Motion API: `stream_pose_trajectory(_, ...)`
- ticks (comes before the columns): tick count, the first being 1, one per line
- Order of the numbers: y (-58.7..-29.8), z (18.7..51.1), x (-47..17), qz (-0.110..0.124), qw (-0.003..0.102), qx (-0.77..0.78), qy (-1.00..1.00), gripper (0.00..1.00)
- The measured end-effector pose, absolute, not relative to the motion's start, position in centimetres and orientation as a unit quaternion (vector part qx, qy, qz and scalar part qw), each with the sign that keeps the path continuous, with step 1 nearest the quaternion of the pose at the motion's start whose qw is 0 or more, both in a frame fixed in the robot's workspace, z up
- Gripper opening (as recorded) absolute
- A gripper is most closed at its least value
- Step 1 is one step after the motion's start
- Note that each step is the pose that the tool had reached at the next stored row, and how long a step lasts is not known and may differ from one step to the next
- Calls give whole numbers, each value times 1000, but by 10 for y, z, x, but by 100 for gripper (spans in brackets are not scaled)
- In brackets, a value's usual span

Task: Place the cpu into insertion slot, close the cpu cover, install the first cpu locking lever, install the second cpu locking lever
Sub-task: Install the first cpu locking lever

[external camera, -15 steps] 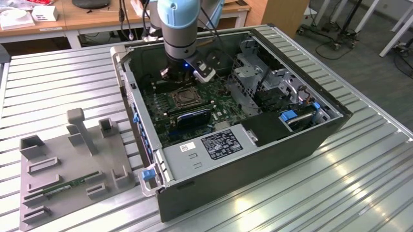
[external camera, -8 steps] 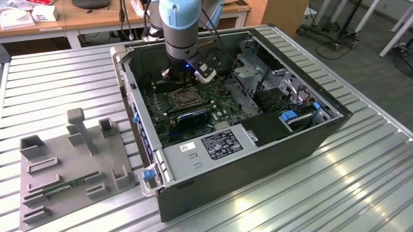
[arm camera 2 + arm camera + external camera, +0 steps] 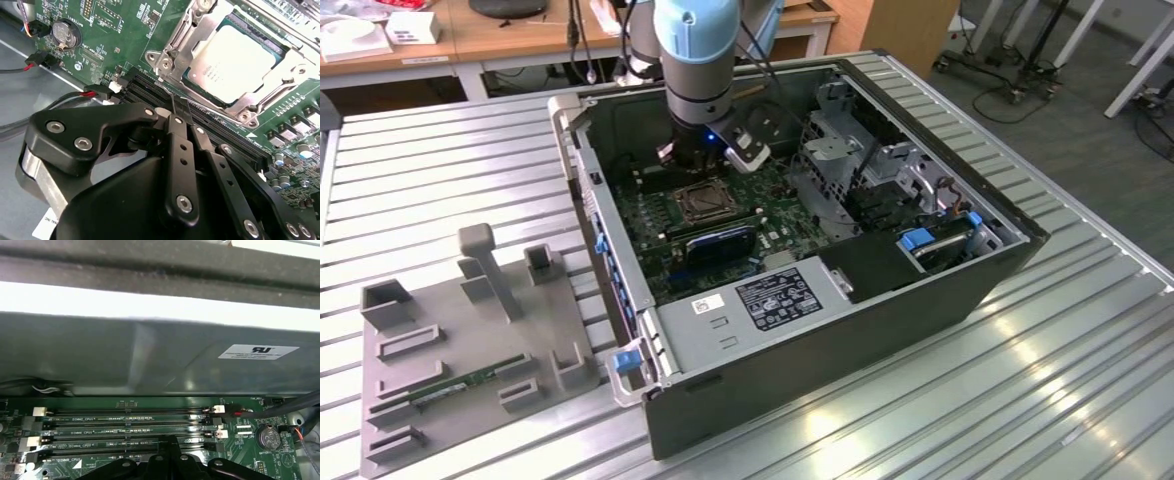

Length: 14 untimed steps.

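arm: light-blue robot arm (image 3: 698, 50) reaches down into open computer case (image 3: 961, 290), wrist over the motherboard's far part
gripper: black gripper (image 3: 181, 107) clenched, fingertips pressed together, nothing between them; tips sit over the long black memory slots (image 3: 130, 432), just beside the socket
gripper, first wrist view: fingers (image 3: 170, 450) at 6 o'clock of frame, meeting over the slot rows
cpu: silvery-tan cpu (image 3: 237, 62) lies flat in the insertion slot (image 3: 197, 82), at 1 o'clock from the fingertips in second wrist view
cpu cover: silvery cpu cover (image 3: 187, 37) down around the chip, chip top showing through its square cut-out
socket, exterior view: insertion slot (image 3: 702, 203) near board centre, at 6 o'clock just below the wrist
levers: state of locking levers unclear
motherboard: green motherboard (image 3: 125, 22) on case floor; round coin battery (image 3: 66, 31) at 10 o'clock from gripper tip
cables: red-black cable plugs (image 3: 37, 60) at the board edge near the battery
case wall: grey case wall (image 3: 100, 355) with white sticker (image 3: 257, 351) beyond memory slots
outside case: grey fixture tray (image 3: 454, 350) on the ribbed metal table (image 3: 1014, 400), at 8 o'clock from case, close beside it
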<state>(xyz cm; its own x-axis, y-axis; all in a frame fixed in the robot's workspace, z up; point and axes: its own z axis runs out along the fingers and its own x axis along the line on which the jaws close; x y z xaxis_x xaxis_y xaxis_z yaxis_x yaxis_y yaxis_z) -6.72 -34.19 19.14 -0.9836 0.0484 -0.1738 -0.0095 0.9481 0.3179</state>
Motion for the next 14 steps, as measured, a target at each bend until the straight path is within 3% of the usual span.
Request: stream_pose_trajectory(14, -342, 191, -66, 160, 90, 10, 983, 11)
